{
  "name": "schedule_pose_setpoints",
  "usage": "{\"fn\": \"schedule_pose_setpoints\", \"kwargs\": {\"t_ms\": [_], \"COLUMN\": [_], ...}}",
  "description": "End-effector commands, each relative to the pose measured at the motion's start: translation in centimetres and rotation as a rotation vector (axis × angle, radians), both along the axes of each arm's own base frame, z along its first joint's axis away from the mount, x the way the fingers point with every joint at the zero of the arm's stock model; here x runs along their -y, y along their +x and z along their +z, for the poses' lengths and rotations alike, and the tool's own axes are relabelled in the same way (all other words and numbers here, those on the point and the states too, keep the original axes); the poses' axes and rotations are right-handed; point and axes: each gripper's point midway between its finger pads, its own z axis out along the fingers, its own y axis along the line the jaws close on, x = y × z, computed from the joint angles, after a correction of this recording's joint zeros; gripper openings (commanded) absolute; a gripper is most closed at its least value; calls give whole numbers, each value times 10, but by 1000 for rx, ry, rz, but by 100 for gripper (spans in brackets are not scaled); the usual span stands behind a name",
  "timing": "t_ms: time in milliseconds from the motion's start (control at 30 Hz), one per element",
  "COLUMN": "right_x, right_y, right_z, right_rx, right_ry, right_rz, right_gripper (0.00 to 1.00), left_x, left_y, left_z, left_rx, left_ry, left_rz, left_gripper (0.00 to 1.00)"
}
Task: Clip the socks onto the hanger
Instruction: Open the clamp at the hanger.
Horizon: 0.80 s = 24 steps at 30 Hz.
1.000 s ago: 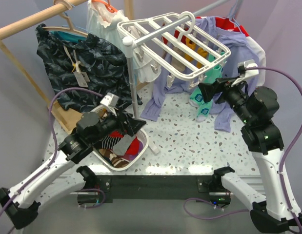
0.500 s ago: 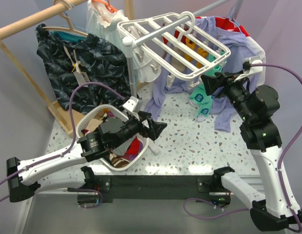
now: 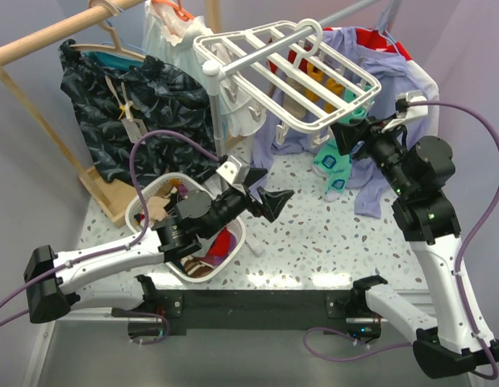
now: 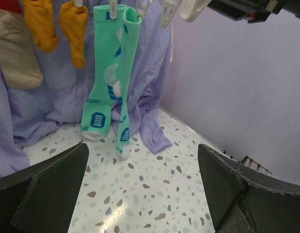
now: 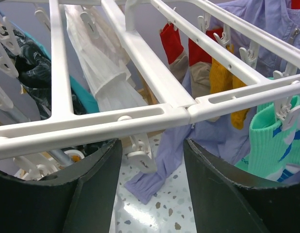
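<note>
Swung right from above the basket (image 3: 239,232) since the earlier frames, the left claw (image 3: 273,203) now hangs over the middle of the counter (image 3: 313,234), pointing toward 2 o'clock. It is spread wide and carries nothing; its own camera shows teal, yellow and tan socks (image 4: 108,73) ahead. The right claw (image 5: 152,162) has crept up to the near rail of the hanger (image 5: 91,128) and narrowed. Its jaws stand apart, one on each side of a free clip (image 5: 139,151) dangling under the rail. A gap shows on both sides, so nothing is gripped yet.

The socks (image 5: 171,42) appear at 1 o'clock of that clip: two red pieces with tan below them, seemingly hung from clips on a farther rail. Red cloth also shows in the basket, at 8 o'clock of the left claw; whether it is a sock I cannot tell.

The step in hand looks like readying a clip, not hanging. If a sock remains to be clipped, the bare left claw must first fetch it. The right claw would then need to pinch the clip's upper tabs, not its mouth, and hold it agape while a cuff is fed in.
</note>
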Motion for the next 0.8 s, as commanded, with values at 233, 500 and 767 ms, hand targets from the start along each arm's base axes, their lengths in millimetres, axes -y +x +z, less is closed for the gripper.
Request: {"fn": "schedule_pose_setpoints", "kwargs": {"t_ms": [233, 500, 767], "right_x": [14, 25, 18], "right_y": [3, 3, 2], "right_z": [-8, -6, 6], "right_rx": [-9, 22, 68], "right_ry": [-8, -1, 0], "right_rz": [-81, -140, -101], "right_gripper": [56, 49, 48], "left_x": [18, 34, 53], "left_y": [1, -1, 3], "left_z": [56, 59, 57], "left_rx": [259, 313, 362], "left_ry": [-162, -190, -174], "left_rz": [-26, -69, -99], "left_gripper": [100, 100, 100]}}
